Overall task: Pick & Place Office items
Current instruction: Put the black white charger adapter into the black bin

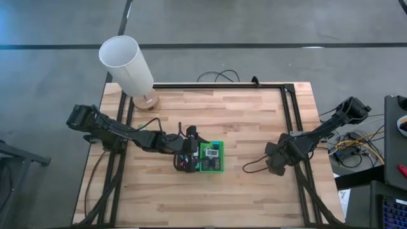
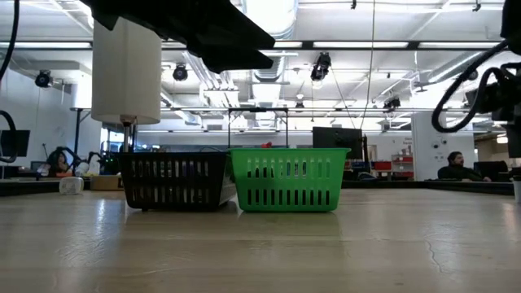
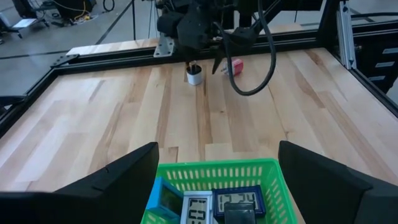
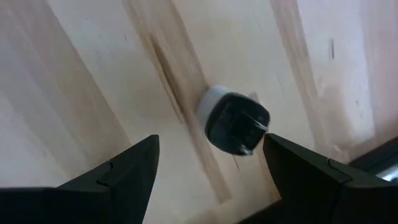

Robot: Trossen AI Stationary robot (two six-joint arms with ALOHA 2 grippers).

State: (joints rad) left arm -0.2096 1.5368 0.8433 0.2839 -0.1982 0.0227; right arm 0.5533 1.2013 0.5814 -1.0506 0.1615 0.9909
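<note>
- High view: your left claw (image 1: 188, 154) hangs over the black tray (image 1: 184, 163), which touches the green tray (image 1: 212, 157); both sit near the middle of the counter (image 1: 210, 197). Your right claw (image 1: 276, 164) is low over bare wood toward the counter's right edge. A tall white lamp (image 1: 128, 65) stands at the far left corner. The items in the green tray read only as small light and dark pieces here.
- Low view: the black tray (image 2: 172, 181) and green tray (image 2: 286, 180) stand side by side, walls touching. Only the left claw's tips show, so judge nothing about the right claw's grip from here.
- Left wrist view: the left claw's fingers (image 3: 118, 180) stand wide apart, holding nothing, above the green tray (image 3: 217, 171), where several small blocky office items (image 3: 211, 205) lie. Across the counter the right claw (image 3: 204, 65) points down at a small white-and-black cylinder (image 3: 194, 76), with a pink piece (image 3: 236, 65) just beside it.
- Right wrist view: the right claw's fingers (image 4: 124, 171) are spread apart, and the white-and-black cylinder (image 4: 233, 121) lies on the wood between them, nearer one finger.
- The step in hand looks like picking up that cylinder. You'd do well to centre the claw over it before descending, since it is round and may roll off an uneven pinch; keep clear of the pink piece.
</note>
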